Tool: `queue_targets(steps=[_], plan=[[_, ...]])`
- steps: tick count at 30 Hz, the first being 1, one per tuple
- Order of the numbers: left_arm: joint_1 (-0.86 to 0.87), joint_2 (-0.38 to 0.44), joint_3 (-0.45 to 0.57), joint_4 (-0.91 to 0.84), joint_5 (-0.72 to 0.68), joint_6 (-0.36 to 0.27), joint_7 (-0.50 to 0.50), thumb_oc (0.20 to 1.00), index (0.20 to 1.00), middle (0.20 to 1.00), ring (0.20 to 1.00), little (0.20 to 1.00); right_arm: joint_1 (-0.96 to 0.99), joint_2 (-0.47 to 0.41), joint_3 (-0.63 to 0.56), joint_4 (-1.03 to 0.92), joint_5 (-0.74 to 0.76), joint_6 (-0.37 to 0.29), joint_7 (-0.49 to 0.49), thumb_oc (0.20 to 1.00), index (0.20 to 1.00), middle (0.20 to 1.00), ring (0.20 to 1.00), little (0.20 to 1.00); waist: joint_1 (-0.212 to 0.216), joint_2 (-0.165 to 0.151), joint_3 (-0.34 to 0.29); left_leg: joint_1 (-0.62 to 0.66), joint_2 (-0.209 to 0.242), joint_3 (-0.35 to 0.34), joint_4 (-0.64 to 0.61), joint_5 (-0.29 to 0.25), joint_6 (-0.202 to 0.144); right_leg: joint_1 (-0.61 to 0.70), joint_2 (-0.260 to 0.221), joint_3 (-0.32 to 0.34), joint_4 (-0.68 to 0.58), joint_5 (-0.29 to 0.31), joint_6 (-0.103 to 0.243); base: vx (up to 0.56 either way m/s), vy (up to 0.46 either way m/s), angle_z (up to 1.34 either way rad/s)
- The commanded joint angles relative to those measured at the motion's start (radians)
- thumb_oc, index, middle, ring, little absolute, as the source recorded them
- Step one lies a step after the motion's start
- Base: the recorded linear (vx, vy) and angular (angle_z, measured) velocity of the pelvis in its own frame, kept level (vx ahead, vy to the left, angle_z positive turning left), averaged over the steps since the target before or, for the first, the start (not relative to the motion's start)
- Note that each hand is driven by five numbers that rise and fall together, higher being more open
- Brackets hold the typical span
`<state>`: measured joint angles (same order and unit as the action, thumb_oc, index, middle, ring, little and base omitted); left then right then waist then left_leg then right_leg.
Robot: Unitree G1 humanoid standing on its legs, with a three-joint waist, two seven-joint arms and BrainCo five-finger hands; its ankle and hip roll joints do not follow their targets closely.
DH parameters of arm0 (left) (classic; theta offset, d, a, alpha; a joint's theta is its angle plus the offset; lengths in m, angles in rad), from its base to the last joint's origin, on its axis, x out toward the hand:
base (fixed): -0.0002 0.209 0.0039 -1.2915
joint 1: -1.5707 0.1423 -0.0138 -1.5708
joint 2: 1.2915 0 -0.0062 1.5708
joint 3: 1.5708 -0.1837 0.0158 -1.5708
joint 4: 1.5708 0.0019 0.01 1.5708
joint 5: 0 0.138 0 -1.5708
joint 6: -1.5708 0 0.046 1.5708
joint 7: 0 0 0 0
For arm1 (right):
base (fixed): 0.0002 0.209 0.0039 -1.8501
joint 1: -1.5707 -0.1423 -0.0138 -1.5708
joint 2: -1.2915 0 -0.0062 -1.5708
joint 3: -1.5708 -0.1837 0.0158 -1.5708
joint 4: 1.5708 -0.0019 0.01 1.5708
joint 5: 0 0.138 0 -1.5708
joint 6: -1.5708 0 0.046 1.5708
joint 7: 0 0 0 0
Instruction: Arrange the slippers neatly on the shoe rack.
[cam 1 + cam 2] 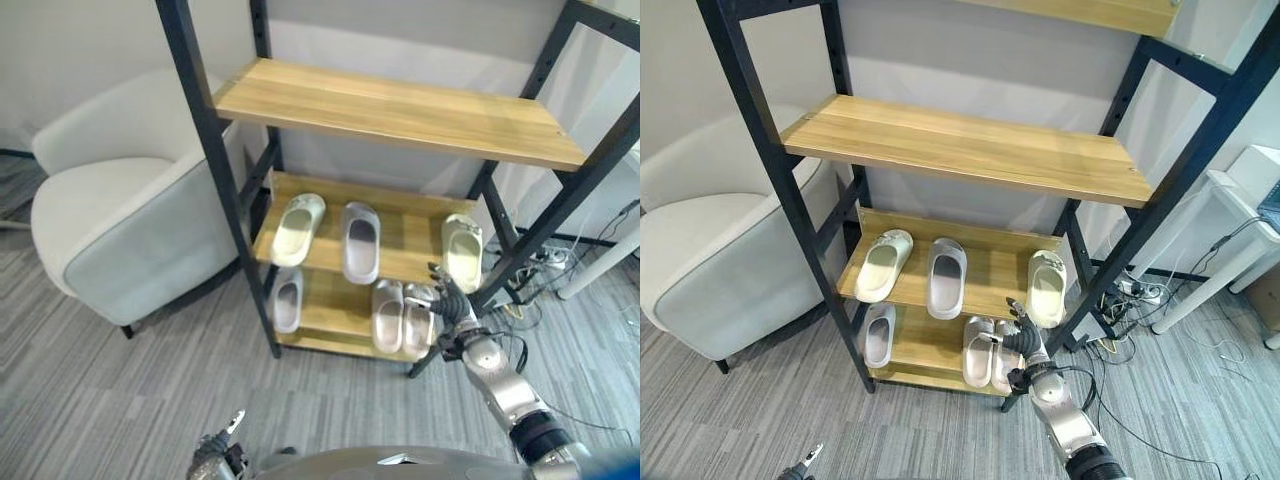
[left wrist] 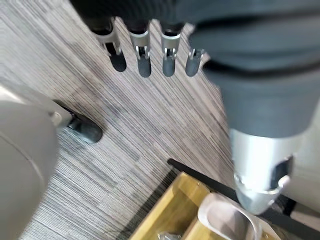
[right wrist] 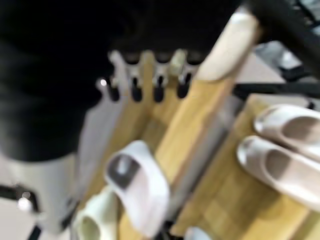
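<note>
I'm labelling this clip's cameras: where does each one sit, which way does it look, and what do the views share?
Left eye view: on the head, looking down at the shoe rack and armchair; right hand reaches toward the rack, left hand hangs low.
Right eye view: beside it, same scene.
Left wrist view: on the left wrist, looking along straight fingers at carpet.
Right wrist view: on the right wrist, looking along straight fingers at the shelves.
Shared: the lilac slipper on the middle shelf.
</note>
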<state>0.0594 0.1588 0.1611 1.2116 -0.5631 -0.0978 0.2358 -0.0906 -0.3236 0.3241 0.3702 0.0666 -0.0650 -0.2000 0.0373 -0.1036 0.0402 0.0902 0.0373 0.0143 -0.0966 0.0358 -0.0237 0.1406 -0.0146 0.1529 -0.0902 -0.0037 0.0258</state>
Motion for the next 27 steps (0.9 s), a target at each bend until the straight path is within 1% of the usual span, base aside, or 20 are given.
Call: queue_targets(steps=[1, 3, 4, 9, 10, 12, 14, 16, 19, 24, 25, 27], plan=[[-0.072, 0.017, -0.055, 0.082, 0.049, -0.018, -0.022, 1.0, 1.0, 1.0, 1.0, 1.0, -0.105, -0.053, -0.07, -0.053, -0.042, -0.026, -0.053, 1.0, 1.0, 1.0, 1.0, 1.0, 0.029, 0.015, 0.02, -0.011, 0.003, 0.002, 0.033, -0.068, 0.004, -0.01, -0.066, -0.048, 0.071, -0.07, 0.099, 0.0, 0.0, 0.0], [-0.07, 0.023, -0.059, 0.09, 0.053, -0.018, -0.025, 1.0, 1.0, 1.0, 1.0, 1.0, -0.146, -0.065, -0.082, -0.025, -0.06, -0.017, -0.084, 1.0, 1.0, 1.0, 1.0, 1.0, 0.037, 0.01, 0.023, -0.019, 0.002, 0.003, 0.033, -0.069, 0.005, -0.014, -0.067, -0.05, 0.068, -0.069, 0.101, 0.0, 0.0, 0.0], [-0.069, 0.031, -0.061, 0.093, 0.053, -0.017, -0.025, 1.0, 1.0, 1.0, 1.0, 1.0, -0.185, -0.075, -0.1, -0.001, -0.078, -0.009, -0.124, 1.0, 1.0, 1.0, 1.0, 1.0, 0.046, 0.004, 0.031, -0.031, 0.001, 0.001, 0.037, -0.069, 0.006, -0.02, -0.068, -0.052, 0.065, -0.066, 0.102, 0.01, 0.006, 0.03], [-0.075, 0.044, -0.07, 0.101, 0.056, -0.02, -0.027, 1.0, 1.0, 1.0, 1.0, 1.0, -0.248, -0.081, -0.116, 0.063, -0.065, -0.017, -0.164, 1.0, 1.0, 1.0, 1.0, 1.0, 0.058, -0.004, 0.041, -0.058, -0.001, -0.002, 0.048, -0.071, 0.007, -0.035, -0.069, -0.054, 0.062, -0.063, 0.103, 0.0, 0.0, 0.02], [-0.076, 0.052, -0.074, 0.105, 0.054, -0.023, -0.027, 1.0, 1.0, 1.0, 1.0, 1.0, -0.288, -0.091, -0.115, 0.1, -0.056, -0.023, -0.177, 1.0, 1.0, 1.0, 1.0, 1.0, 0.063, -0.007, 0.049, -0.064, -0.003, -0.006, 0.05, -0.081, 0.008, -0.034, -0.071, -0.056, 0.058, -0.07, 0.105, 0.01, 0.003, 0.12], [-0.085, 0.061, -0.08, 0.108, 0.041, -0.026, -0.028, 1.0, 1.0, 1.0, 1.0, 1.0, -0.338, -0.105, -0.107, 0.129, -0.046, -0.02, -0.186, 1.0, 1.0, 1.0, 1.0, 1.0, 0.068, -0.009, 0.061, -0.086, -0.003, -0.008, 0.061, -0.081, 0.008, -0.05, -0.071, -0.054, 0.059, -0.068, 0.106, -0.04, 0.001, 0.14], [-0.108, 0.065, -0.097, 0.107, 0.011, -0.034, -0.031, 1.0, 1.0, 1.0, 1.0, 1.0, -0.419, -0.125, -0.092, 0.176, -0.021, -0.021, -0.197, 1.0, 1.0, 1.0, 1.0, 1.0, 0.073, -0.01, 0.087, -0.141, -0.004, -0.01, 0.085, -0.079, 0.006, -0.088, -0.073, -0.058, 0.068, -0.065, 0.105, -0.11, 0.0, 0.05], [-0.114, 0.063, -0.109, 0.1, 0.006, -0.04, -0.035, 1.0, 1.0, 1.0, 1.0, 1.0, -0.446, -0.135, -0.086, 0.191, -0.011, -0.024, -0.198, 1.0, 1.0, 1.0, 1.0, 1.0, 0.074, -0.009, 0.095, -0.163, -0.005, -0.014, 0.094, -0.079, 0.005, -0.106, -0.074, -0.061, 0.073, -0.063, 0.105, -0.08, -0.005, 0.04], [-0.127, 0.061, -0.124, 0.091, -0.007, -0.05, -0.034, 1.0, 1.0, 1.0, 1.0, 1.0, -0.498, -0.156, -0.075, 0.224, 0.006, -0.028, -0.2, 1.0, 1.0, 1.0, 1.0, 1.0, 0.075, -0.006, 0.109, -0.203, -0.007, -0.02, 0.11, -0.077, 0.004, -0.138, -0.075, -0.066, 0.086, -0.06, 0.105, -0.07, -0.002, 0.08], [-0.164, 0.066, -0.168, 0.06, -0.041, -0.085, -0.037, 1.0, 1.0, 1.0, 1.0, 1.0, -0.633, -0.188, -0.046, 0.289, 0.052, -0.028, -0.211, 1.0, 1.0, 1.0, 1.0, 1.0, 0.073, 0.006, 0.157, -0.296, -0.019, -0.033, 0.147, -0.066, -0.004, -0.228, -0.078, -0.071, 0.127, -0.052, 0.105, -0.06, 0.004, 0.15], [-0.169, 0.066, -0.174, 0.056, -0.043, -0.089, -0.037, 1.0, 1.0, 1.0, 1.0, 1.0, -0.65, -0.195, -0.039, 0.303, 0.053, -0.031, -0.212, 1.0, 1.0, 1.0, 1.0, 1.0, 0.075, 0.007, 0.163, -0.306, -0.02, -0.033, 0.151, -0.066, -0.005, -0.238, -0.078, -0.07, 0.131, -0.051, 0.105, -0.02, 0.008, 0.09], [-0.174, 0.066, -0.184, 0.047, -0.047, -0.104, -0.033, 1.0, 1.0, 1.0, 1.0, 1.0, -0.68, -0.222, -0.02, 0.304, 0.079, -0.067, -0.189, 1.0, 1.0, 1.0, 1.0, 1.0, 0.08, 0.012, 0.186, -0.33, -0.021, -0.036, 0.158, -0.061, -0.008, -0.263, -0.078, -0.068, 0.139, -0.046, 0.106, 0.0, -0.005, 0.12]])
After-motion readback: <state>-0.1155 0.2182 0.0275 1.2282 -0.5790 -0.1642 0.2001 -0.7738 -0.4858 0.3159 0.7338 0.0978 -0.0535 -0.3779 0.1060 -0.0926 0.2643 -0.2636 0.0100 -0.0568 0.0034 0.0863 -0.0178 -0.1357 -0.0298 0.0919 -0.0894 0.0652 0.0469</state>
